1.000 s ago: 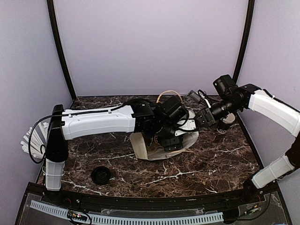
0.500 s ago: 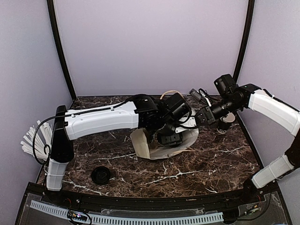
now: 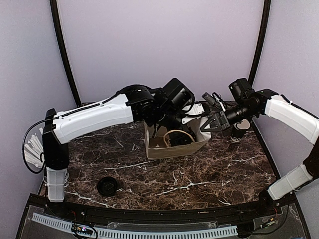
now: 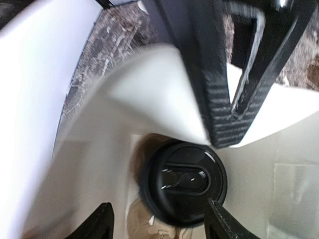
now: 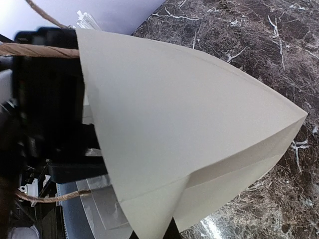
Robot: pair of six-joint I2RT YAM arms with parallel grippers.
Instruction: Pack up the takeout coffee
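The takeout coffee (image 4: 183, 183) shows its black lid from above, standing deep inside the white paper bag (image 3: 174, 147). My left gripper (image 4: 159, 225) hangs above it in the bag's mouth, open, with its fingertips (image 4: 102, 221) apart on either side of the lid and no grip on it. In the top view the left gripper (image 3: 173, 123) points down into the upright bag. My right gripper (image 3: 212, 123) is shut on the bag's right rim. The bag's paper (image 5: 189, 119) fills the right wrist view, pinched in the right gripper (image 5: 167, 233) at the bottom edge.
A loose flat black lid (image 3: 107, 185) lies on the marble table (image 3: 224, 174) at the front left. Another black cup (image 3: 241, 130) stands behind the right arm. White sticks (image 3: 31, 149) fan out at the left edge. A tan rope handle (image 3: 178, 134) curls inside the bag.
The bag's open rim has changed shape. My left arm has risen and pulled back above the bag's mouth, its jaws narrower. The right gripper kept its hold on the rim.
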